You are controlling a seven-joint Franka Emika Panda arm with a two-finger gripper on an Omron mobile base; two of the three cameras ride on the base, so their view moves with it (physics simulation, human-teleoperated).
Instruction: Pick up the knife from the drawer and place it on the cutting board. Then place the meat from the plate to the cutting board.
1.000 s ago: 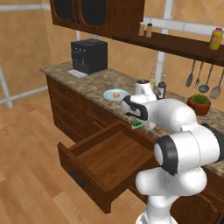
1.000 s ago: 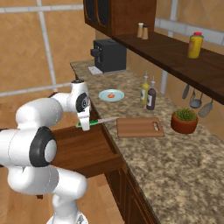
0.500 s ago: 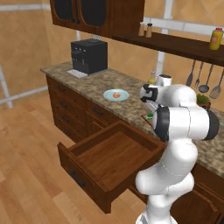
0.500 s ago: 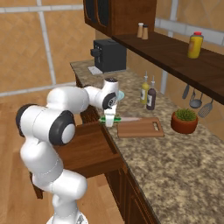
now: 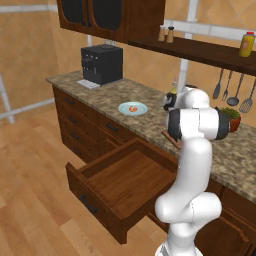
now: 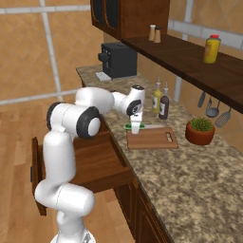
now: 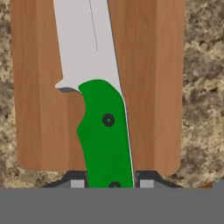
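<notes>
Green-handled knife (image 7: 107, 131) sits clamped in the gripper (image 7: 109, 180) over the cutting board (image 7: 148, 78).

Hand view close above cutting board (image 7: 148, 65)

Knife (image 7: 98, 87) blade tip cut off at hand view's top edge, handle butt hidden between claw (image 7: 109, 180) fingertips, cutting board (image 7: 148, 87) far end out of frame, mostly behind the arm in left base view.

There was one knife (image 7: 103, 109), one cutting board (image 6: 153, 138), one plate (image 5: 133, 108) carrying one piece of meat (image 5: 132, 108), one open drawer (image 5: 120, 186), and seemingly three hanging utensils (image 5: 233, 91).
</notes>
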